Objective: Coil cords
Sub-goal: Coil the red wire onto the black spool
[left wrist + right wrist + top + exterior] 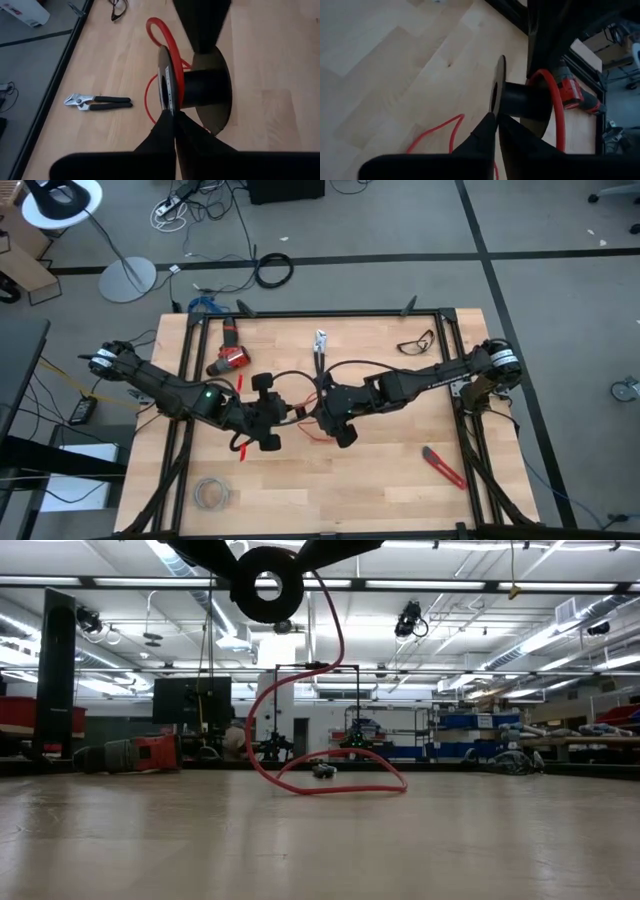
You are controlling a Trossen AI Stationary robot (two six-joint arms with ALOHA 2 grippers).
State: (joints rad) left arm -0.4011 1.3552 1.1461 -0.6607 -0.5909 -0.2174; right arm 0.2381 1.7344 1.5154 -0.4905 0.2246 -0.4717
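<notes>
A black spool (298, 416) hangs above the middle of the table between my two grippers. In the low view the spool (268, 585) shows end-on, high over the tabletop. The red cord (330, 640) runs beside the spool's far flange (176, 70). From there it drops in a curve to a loose loop (340, 780) lying on the wood. My left gripper (173, 116) is shut on one flange. My right gripper (496, 119) is shut on the other. My left gripper pinches the rim of the spool's far flange (167, 100) between its two fingers, coming slanting down from the table's left. The spool is lifted clear, its axis about level. My right gripper pinches the rim of the opposite flange (496, 107) between its two fingers, slanting down from the table's right. The flange stands on edge in the hold.
A red drill (228, 358) lies at the far left, pliers (320, 345) at the far middle and safety glasses (417, 342) at the far right. A red utility knife (445, 468) lies near right. A pale grey wire coil (212, 494) lies near left.
</notes>
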